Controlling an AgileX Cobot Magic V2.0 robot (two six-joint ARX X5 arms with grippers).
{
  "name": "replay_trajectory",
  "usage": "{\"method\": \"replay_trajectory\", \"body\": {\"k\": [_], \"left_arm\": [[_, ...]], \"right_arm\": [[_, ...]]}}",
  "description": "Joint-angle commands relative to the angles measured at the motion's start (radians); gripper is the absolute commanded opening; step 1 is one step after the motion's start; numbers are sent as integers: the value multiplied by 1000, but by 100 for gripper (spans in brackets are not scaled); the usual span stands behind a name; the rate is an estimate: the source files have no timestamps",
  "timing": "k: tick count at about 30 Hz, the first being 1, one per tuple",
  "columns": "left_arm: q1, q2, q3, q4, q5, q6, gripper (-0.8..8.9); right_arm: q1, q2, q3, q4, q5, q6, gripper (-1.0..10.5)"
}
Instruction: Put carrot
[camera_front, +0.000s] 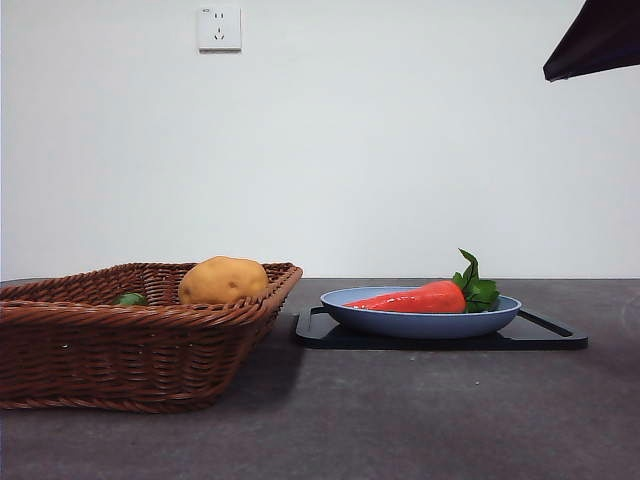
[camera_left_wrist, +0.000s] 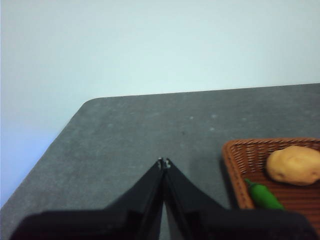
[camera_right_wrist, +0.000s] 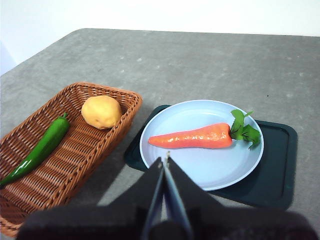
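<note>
Front view: a glossy orange-red carrot (camera_front: 412, 298) lies on its side in a pale blue plate (camera_front: 420, 320), its green leaves at the right end. The plate sits on a dark tray (camera_front: 545, 337) on the grey table (camera_front: 400, 420). To the left stands a brown wicker basket (camera_front: 130, 350) with a yellow-brown potato (camera_front: 222, 280) showing above its rim and a sliver of a green pepper (camera_front: 130, 298) beside it. Basket and tray stand just beside each other. A black arm tip (camera_front: 595, 40) shows at the top right corner, well above the table. A white wall socket (camera_front: 219, 28) is mounted on the wall behind.

Left wrist view: the left gripper (camera_left_wrist: 164, 163) hangs over bare table, its two black jaws pressed together at the tips and holding nothing. A corner of the basket (camera_left_wrist: 235, 165) shows to one side, with the potato (camera_left_wrist: 294, 165) and the green pepper (camera_left_wrist: 265, 196) inside.

Right wrist view: the right gripper (camera_right_wrist: 164, 159) hovers above the near rim of the plate (camera_right_wrist: 200, 170), jaws closed tip to tip and empty, clear of the carrot (camera_right_wrist: 195, 136). The carrot lies across the middle of the plate, leaves (camera_right_wrist: 244, 130) toward the plate's far edge from the basket. The tray (camera_right_wrist: 272, 170) lies under the plate. In the basket (camera_right_wrist: 60, 170) alongside, the potato (camera_right_wrist: 101, 111) and the long green pepper (camera_right_wrist: 40, 150) lie near each other.
</note>
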Motion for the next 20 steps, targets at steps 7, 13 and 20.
{"method": "replay_trajectory", "body": {"k": [7,13,20], "left_arm": [[19,-80,-235,121,1,-43,8],[19,-92,-305,150,0,-47,8],[19,-92,-341,152,0,-43,8]], "right_arm": [[7,4,6,9,3,9,4],[7,4,6,9,3,9,4],[7,4,6,9,3,9,4]]}}
